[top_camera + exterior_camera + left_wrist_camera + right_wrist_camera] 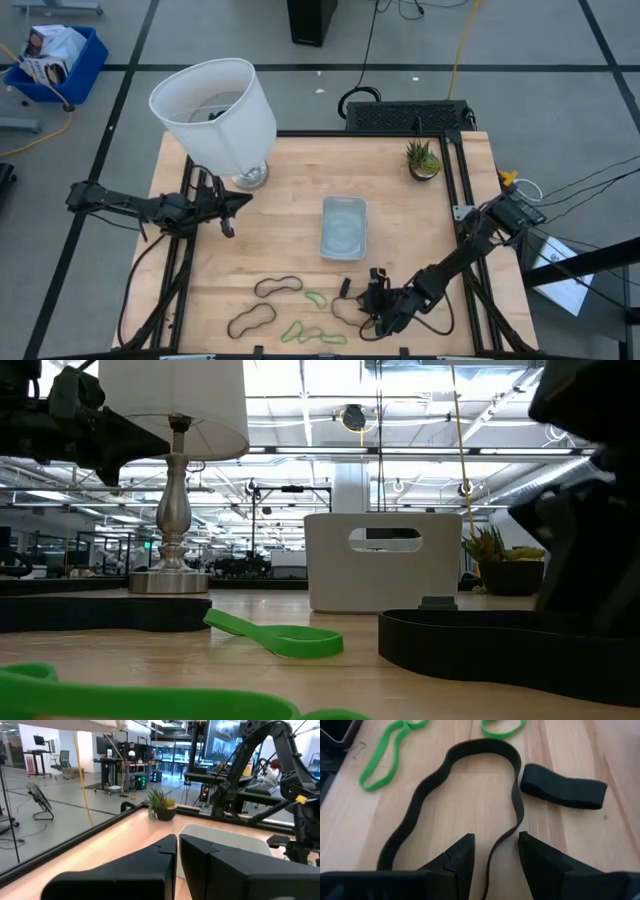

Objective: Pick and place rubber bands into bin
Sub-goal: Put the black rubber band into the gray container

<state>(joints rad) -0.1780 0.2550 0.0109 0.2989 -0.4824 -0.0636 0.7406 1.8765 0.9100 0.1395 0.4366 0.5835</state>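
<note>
1. Overhead, a wooden table is seen, with a dark arm reaching in from each side.
2. At the far left, a white lamp is stood on the table's back corner.
3. Just in front of the lamp, the left gripper is held above the wood, its fingers pressed together on nothing.
4. Along the front edge, rubber bands are scattered: two black loops to the left, then green ones beside them.
5. At the table's middle, the bin is placed, a clear shallow tray; nothing lies in it.
6. Right of the green bands, the right gripper is lowered to the front edge, its fingers spread with one side of a black band lying between them on the wood.
7. A small black block is seen just beside that band.
8. At the back right, a small potted plant is stood.
</note>
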